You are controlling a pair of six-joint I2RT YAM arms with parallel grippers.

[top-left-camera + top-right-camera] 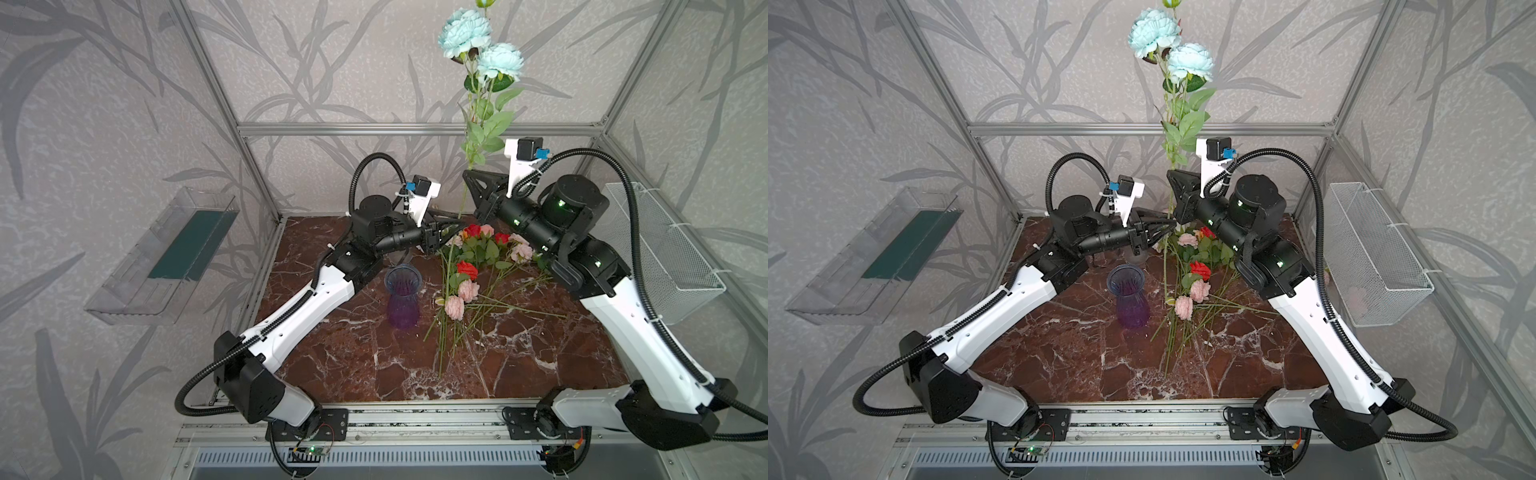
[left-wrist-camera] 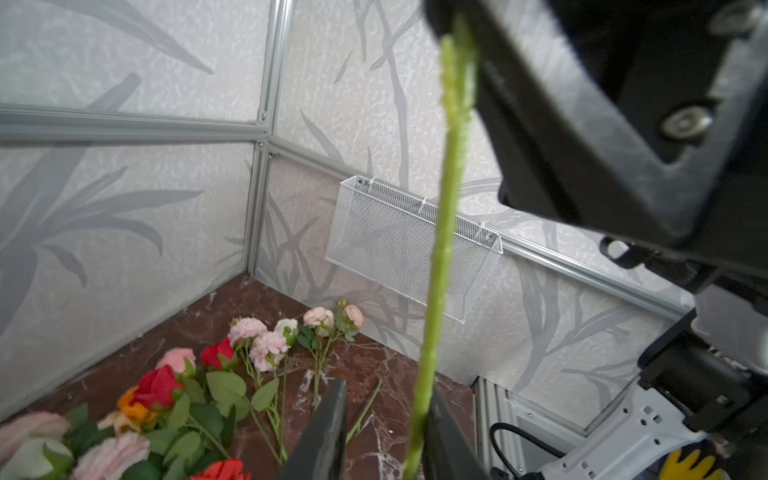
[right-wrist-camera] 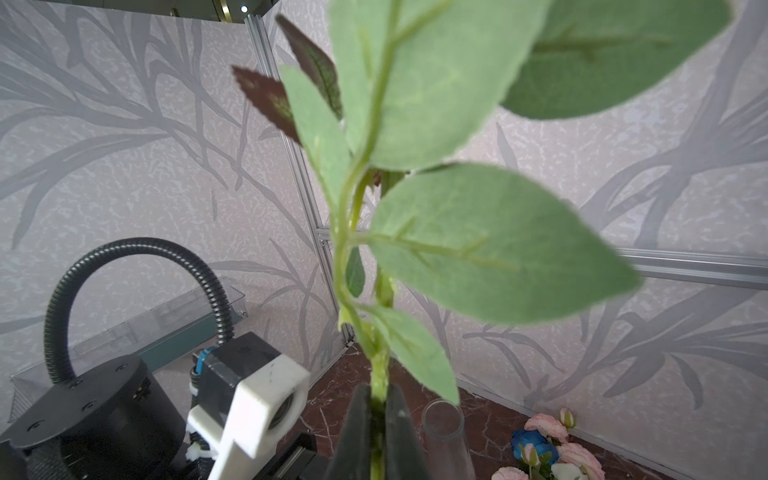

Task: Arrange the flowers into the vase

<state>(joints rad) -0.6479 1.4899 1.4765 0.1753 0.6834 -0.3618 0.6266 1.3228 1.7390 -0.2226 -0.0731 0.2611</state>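
Clamping with the right gripper (image 3: 377, 401) on the teal peony stem (image 1: 478, 124), holding it upright at far centre, above the flowers (image 1: 473, 266) lying on the marble table (image 1: 353, 361). Bracketing that stem lower down with the left gripper (image 2: 386, 388), jaws apart, not pinching. Expect light, springy, top-heavy handling; take hold on bare stem below the leaves, never on the soft blooms. Count one held stem with two open blooms and a bud; one purple vase (image 1: 403, 299), seemingly empty, just left of the pile; three red heads (image 1: 467, 270), one blue head (image 3: 528, 442), pinks too overlapped to count.
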